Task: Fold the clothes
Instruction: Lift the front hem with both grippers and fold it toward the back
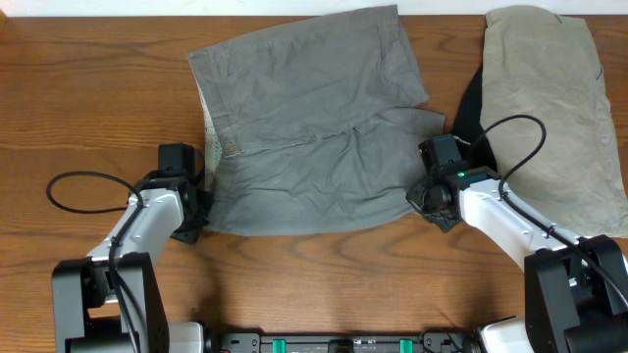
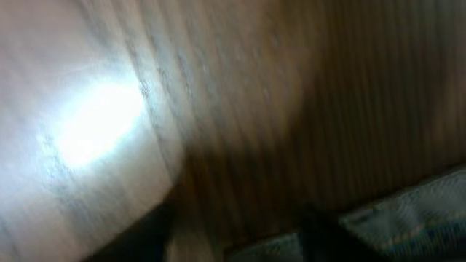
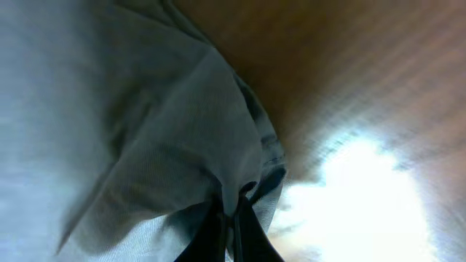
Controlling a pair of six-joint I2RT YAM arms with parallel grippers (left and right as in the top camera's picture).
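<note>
The right gripper [image 3: 233,222] is pinched tight on a bunched fold of the grey shorts [image 1: 314,127], at their lower right corner. The left gripper [image 1: 196,208] sits at the opposite, waistband corner, but its wrist view is too blurred to tell whether it has hold. The shorts lie wrinkled and spread on the tabletop [image 1: 88,88] between the arms, with pale speckled lining showing at their left edge. A khaki garment [image 1: 559,108] lies to the right.
</note>
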